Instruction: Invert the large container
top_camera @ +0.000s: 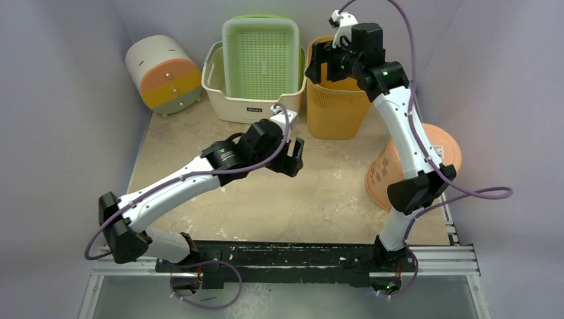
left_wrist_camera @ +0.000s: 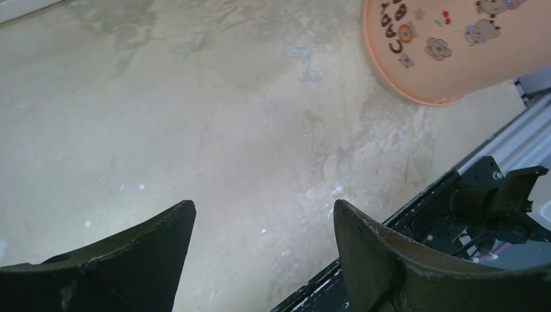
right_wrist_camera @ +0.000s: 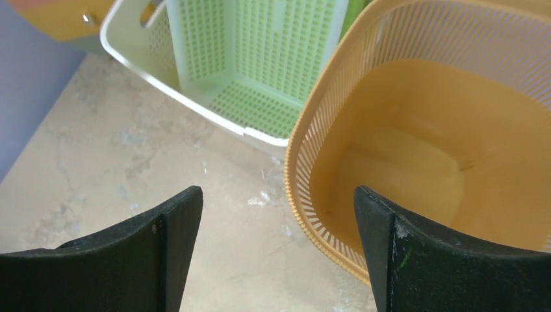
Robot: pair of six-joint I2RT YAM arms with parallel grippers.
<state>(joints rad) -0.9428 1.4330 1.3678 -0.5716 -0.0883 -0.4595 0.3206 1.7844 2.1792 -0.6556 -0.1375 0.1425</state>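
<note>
Beige counter (top_camera: 319, 199), lilac walls. Orange mesh basket (top_camera: 336, 106) upright at far edge, right of centre, beside cream bin (top_camera: 229, 100); likely task's large container. Right gripper (right_wrist_camera: 276, 195) over its bin-side rim, jaws wide, empty, one finger outside wall, one over inside: lined up for rim pinch, then tip. Left gripper (left_wrist_camera: 263, 214) wide, empty, mid-counter, out of way. Pink bucket (top_camera: 439, 149) upside down at right edge.
</note>
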